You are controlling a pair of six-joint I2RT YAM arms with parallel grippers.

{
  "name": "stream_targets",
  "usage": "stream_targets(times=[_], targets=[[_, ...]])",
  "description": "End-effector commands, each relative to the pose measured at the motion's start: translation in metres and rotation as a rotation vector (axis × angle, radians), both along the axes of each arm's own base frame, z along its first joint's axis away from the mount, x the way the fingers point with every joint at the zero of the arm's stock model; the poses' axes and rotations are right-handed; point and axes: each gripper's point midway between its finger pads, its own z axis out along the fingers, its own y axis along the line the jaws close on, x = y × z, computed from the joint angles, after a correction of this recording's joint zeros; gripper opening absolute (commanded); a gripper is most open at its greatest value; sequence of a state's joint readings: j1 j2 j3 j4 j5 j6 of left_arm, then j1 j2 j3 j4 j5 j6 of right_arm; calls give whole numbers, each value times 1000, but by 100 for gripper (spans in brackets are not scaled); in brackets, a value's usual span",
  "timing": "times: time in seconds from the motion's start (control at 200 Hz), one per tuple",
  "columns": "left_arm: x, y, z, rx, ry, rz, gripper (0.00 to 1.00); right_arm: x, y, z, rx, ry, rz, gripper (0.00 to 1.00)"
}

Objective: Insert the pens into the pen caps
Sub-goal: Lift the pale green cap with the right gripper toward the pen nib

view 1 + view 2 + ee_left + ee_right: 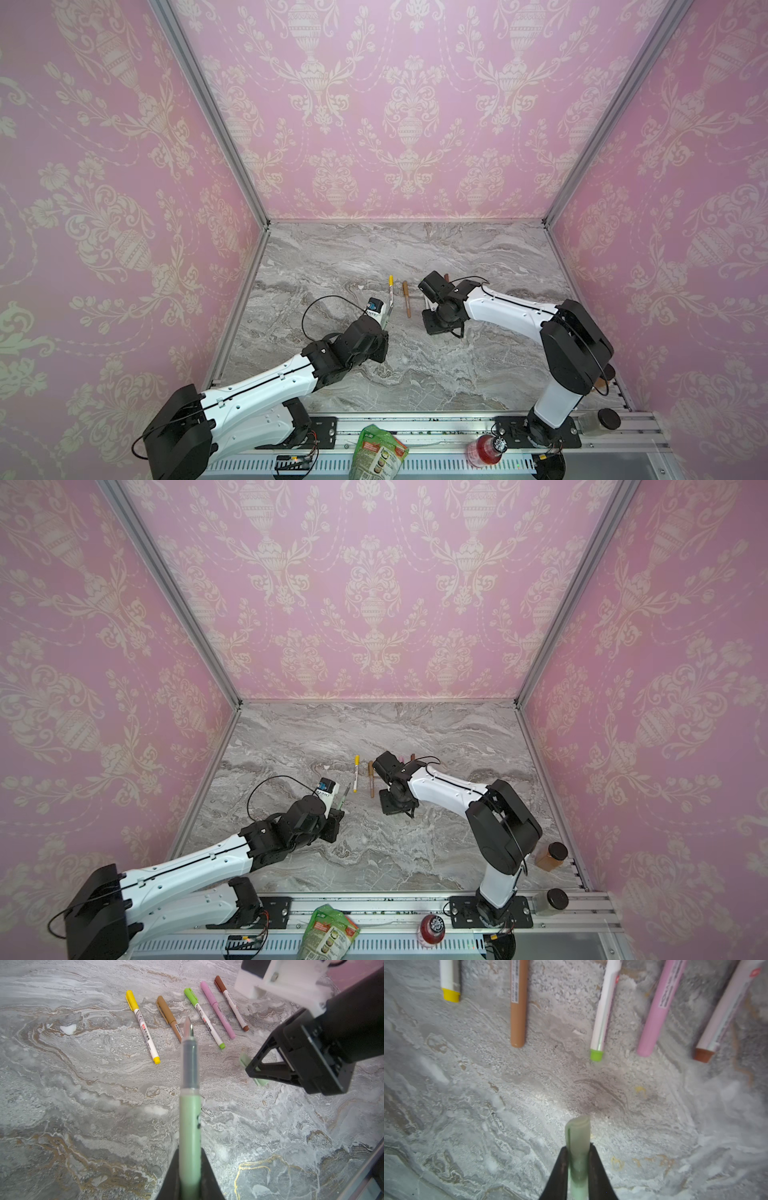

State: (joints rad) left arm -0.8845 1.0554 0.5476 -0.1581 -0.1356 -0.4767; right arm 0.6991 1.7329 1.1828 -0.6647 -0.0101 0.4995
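Green pen [190, 1118] juts straight out ahead of the left gripper [190, 1153], whose jaws are pinched tight on its barrel, the pen uncapped, its clear section and dark nib aimed at the row beyond. Below is a grey marble-look table [374, 257] veined with brown and gold, closed in on three sides by walls [411, 104] of pink wallpaper with cream urns, with aluminium posts [210, 112] in the corners. Ahead of the left jaws five capped pens lie side by side on the table, apart from one another: yellow pen [143, 1026], tan pen [169, 1017], lime pen [204, 1020], pink pen [217, 1009], brown pen [231, 1003]. Past them, the right gripper [578, 1151] has its jaws closed onto the green cap [579, 1132], which pokes out beyond the fingertips low over the marble. The row's butt ends lie ahead of these jaws. Along the front rail [436, 424] sit a bag [376, 453], a red bottle [484, 451] and, at the right end, two jars [550, 854]. The green pen's rear end is buried between the left jaws, and its nib is blurred. Whether the cap touches the table cannot be told. In both top views the right arm covers most of the lime, pink and brown pens and hides the cap altogether. The right wrist view cuts off every capped end in the row, and its edges are soft. The bag runs off the lower edge of both top views.
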Motion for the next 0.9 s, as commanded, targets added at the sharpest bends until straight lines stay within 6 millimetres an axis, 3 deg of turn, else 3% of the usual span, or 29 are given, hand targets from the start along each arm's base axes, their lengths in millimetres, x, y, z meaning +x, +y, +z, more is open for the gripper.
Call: stream_targets(times=[0.0, 0.29, 0.5, 0.685, 0.896], targets=[[-5, -19, 4, -59, 17, -95, 0, 11, 8, 33, 51, -62, -25, 2], [-15, -43, -6, -149, 86, -174, 0, 35, 34, 92, 263, -159, -78, 0], [-12, -51, -8, -183, 102, -167, 0, 39, 51, 124, 407, -174, -120, 0], [-8, -53, -6, -199, 95, -149, 0, 36, 54, 137, 468, -181, -137, 0], [-7, -54, -2, -206, 85, -147, 0, 33, 56, 130, 479, -159, -141, 0]])
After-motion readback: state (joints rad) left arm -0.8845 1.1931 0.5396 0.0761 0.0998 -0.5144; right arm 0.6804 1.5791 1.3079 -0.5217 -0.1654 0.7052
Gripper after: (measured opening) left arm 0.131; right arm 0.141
